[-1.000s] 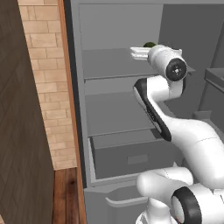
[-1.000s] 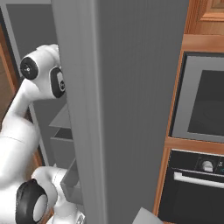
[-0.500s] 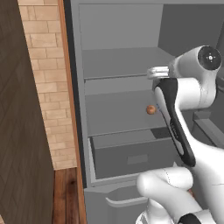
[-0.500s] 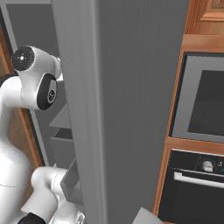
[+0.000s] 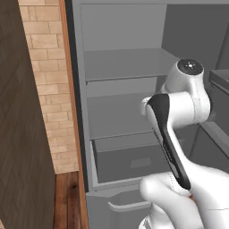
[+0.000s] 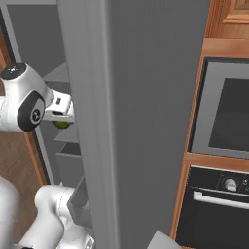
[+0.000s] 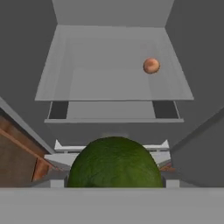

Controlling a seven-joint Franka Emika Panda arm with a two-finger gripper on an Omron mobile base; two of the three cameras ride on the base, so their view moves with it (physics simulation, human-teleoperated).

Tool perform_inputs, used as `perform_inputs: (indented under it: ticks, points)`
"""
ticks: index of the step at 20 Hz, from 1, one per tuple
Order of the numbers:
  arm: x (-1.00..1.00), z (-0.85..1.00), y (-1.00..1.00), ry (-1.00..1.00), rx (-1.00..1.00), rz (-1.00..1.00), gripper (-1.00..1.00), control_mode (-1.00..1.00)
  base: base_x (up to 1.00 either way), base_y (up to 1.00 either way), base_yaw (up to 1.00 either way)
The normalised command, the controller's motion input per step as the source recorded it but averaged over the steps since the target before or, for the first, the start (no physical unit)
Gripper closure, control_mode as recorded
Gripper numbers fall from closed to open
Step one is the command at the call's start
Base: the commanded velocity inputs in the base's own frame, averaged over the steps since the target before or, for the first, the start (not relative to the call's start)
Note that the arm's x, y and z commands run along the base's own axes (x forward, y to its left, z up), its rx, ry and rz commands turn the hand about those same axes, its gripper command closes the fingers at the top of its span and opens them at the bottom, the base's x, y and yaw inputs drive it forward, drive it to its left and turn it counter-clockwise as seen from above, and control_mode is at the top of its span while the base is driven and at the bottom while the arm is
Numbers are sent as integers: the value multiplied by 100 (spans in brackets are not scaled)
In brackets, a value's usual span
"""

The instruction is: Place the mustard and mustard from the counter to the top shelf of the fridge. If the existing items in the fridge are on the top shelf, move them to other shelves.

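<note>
Gripper [image 6: 62, 121] closed on the dark green ball [image 7: 115, 162], carried in front of the open fridge [image 5: 125, 27] at about the middle shelf's height. Orange-brown ball [image 7: 151, 65] resting on a lower shelf [image 7: 87, 87], toward its right edge and rear; top shelf [image 5: 127, 62] bare, so clearing judged nearly done once the green ball is set on another shelf. Both mustard bottles yet to be brought from the counter and placed on the top shelf, so the larger part of the task judged outstanding.
</note>
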Motion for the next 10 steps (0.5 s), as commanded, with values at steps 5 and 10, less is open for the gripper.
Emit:
perform_inputs:
  ticks: [5,10]
  points:
    - [58,-98,38,-6,5,0,100,-100,0,0,0]
    - [77,-62,26,-6,0,0,100,-100,0,0,0]
